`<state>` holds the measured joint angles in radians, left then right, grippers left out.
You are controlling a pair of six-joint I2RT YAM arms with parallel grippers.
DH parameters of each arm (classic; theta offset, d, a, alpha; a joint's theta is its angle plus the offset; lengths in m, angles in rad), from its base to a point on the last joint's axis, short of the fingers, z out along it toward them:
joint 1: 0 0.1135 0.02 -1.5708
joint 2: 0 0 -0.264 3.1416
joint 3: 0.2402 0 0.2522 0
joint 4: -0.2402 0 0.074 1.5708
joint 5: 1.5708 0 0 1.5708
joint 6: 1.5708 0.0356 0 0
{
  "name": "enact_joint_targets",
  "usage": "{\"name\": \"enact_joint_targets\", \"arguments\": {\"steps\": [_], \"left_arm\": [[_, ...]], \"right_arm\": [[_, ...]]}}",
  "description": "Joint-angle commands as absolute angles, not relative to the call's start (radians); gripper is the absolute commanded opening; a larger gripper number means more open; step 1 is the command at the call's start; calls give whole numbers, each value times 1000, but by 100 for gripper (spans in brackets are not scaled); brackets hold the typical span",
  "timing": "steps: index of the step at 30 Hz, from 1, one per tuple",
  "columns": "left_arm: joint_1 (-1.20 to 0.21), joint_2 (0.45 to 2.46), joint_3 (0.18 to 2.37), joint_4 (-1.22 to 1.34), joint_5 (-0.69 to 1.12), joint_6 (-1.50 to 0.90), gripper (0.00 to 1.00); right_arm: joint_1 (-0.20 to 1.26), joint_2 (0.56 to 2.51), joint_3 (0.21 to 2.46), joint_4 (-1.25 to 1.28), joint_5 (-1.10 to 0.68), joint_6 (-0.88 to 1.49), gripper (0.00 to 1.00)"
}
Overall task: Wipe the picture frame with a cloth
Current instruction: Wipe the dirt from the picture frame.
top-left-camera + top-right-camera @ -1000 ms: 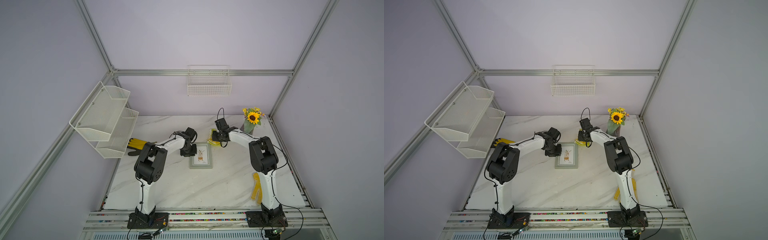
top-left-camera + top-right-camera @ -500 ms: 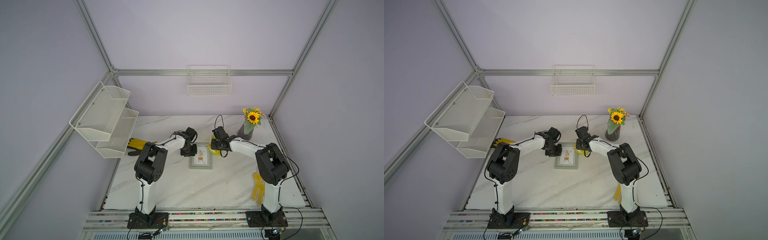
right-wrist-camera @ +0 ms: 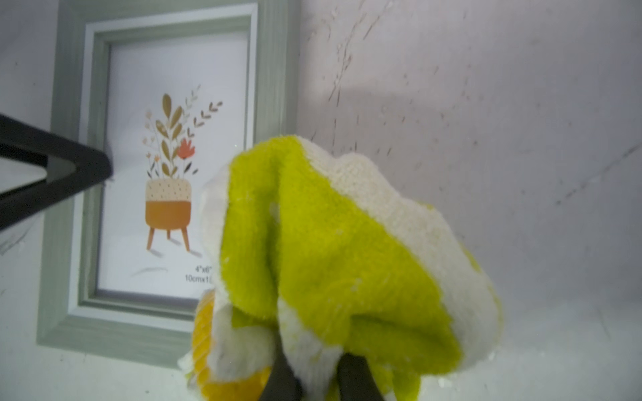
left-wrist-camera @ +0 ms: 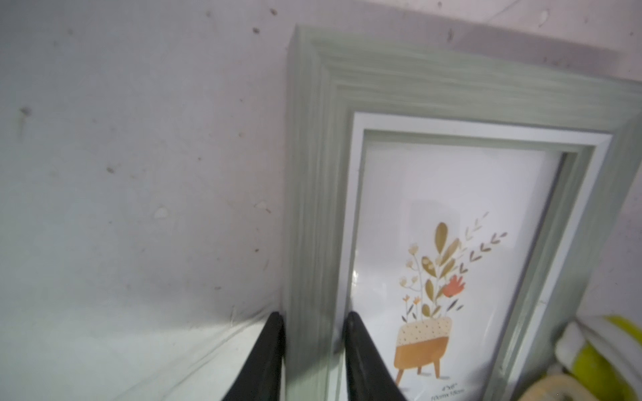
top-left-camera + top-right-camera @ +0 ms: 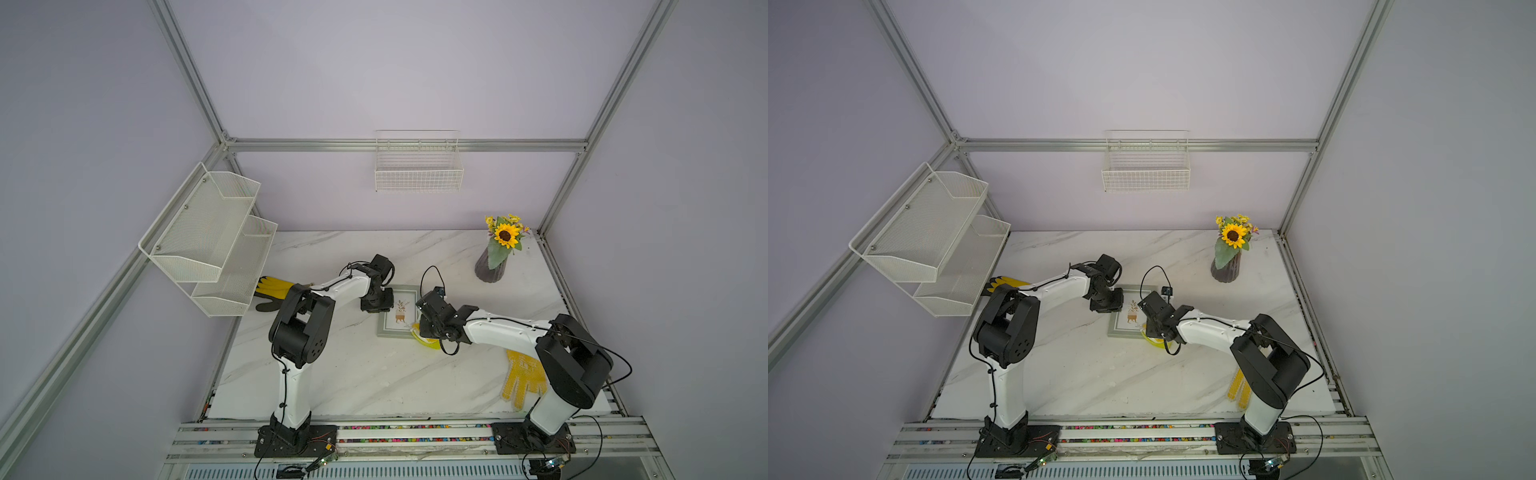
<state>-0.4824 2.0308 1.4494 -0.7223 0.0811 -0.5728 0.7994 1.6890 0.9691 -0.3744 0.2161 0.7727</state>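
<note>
from above, my right arm hides one edge of the picture frame; the sunflower vase stands well beyond it. only the right wrist view shows the right gripper pinching the bunched cloth at the frame's corner, while the left gripper clamps its opposite rail.

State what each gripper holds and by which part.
Left gripper clamps the picture frame by one long side rail. Right gripper pinches the cloth by a bunched fold.

The left arm is extended rightward, with the left gripper clamped on the picture frame's left rail. The right arm is reached leftward and held low, with the right gripper pinched tight on the cloth.
</note>
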Motion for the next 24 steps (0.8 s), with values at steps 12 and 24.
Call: {"name": "enact_joint_targets", "arguments": {"steps": [12,24], "left_arm": [[-499,2114,1424,-714,113,-609,28],[-514,2092,1387,-710,109,-634,28]], "right_arm": [[1064,1602,1063,-487,124,903,0],[1081,1849,1151,-282,195,918,0]]}}
